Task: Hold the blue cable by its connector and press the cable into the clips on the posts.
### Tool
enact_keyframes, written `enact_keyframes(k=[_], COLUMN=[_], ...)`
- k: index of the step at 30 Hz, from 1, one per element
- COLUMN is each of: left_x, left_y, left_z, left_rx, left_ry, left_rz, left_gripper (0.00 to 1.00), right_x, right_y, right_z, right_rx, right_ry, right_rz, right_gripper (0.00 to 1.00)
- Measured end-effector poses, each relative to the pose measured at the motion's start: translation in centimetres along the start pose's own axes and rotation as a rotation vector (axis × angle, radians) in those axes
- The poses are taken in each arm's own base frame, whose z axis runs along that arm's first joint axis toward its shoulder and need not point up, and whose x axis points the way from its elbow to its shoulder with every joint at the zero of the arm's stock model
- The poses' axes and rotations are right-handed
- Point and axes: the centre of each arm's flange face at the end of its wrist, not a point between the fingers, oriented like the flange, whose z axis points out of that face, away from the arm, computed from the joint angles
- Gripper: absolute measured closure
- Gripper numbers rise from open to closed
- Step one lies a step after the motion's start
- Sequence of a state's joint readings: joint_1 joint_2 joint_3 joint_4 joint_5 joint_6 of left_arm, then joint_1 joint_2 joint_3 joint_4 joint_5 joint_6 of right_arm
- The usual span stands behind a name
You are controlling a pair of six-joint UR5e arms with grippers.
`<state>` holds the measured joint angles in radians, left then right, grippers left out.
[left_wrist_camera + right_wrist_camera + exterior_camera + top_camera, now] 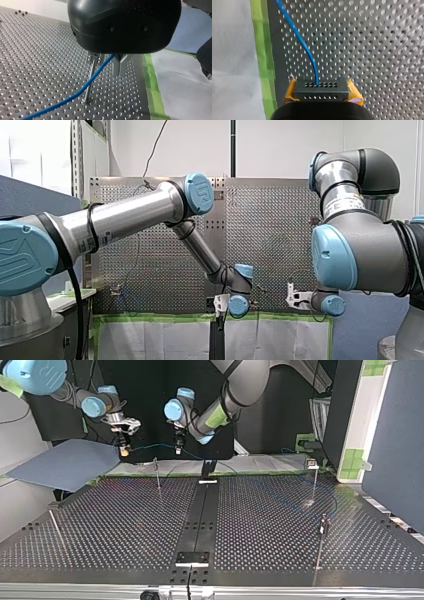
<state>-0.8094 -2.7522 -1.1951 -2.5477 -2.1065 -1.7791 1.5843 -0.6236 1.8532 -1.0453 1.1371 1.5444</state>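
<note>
My right gripper [322,88] pinches the black connector [322,94] of the blue cable [299,40] between its fingers. The fingers of my left gripper [107,66] stand closed, and the cable passes between them.

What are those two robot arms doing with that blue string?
They're handling a blue cable. My right gripper clamps the cable's black connector between its yellow pads. The cable runs on between my left gripper's closed metal fingers, right by a thin post standing on the holed table. Both grippers hang above the table's edge.
</note>
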Motion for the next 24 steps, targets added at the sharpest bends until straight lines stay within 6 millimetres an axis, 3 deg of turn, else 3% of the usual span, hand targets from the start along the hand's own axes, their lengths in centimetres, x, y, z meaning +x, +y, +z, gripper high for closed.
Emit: enact_keyframes(k=[9,18,24], left_x=[-0.4,0.0,-1.6], left_y=[0.9,0.6,-0.1], left_z=[1.0,2.2,3.7], left_rx=[-0.006,0.018,0.024], left_ry=[0.002,0.010,-0.014], left_rz=[-0.003,-0.014,-0.041], left_gripper=[1.00,1.00,1.00], right_x=[0.9,1.6,2.4], right_y=[1.5,1.4,2.0], right_z=[1.3,2.3,3.2], right_rx=[-0.038,-0.013,-0.012], right_ry=[0.005,0.023,0.044], right_rz=[-0.002,0.004,0.014], right_gripper=[1.00,1.00,1.00])
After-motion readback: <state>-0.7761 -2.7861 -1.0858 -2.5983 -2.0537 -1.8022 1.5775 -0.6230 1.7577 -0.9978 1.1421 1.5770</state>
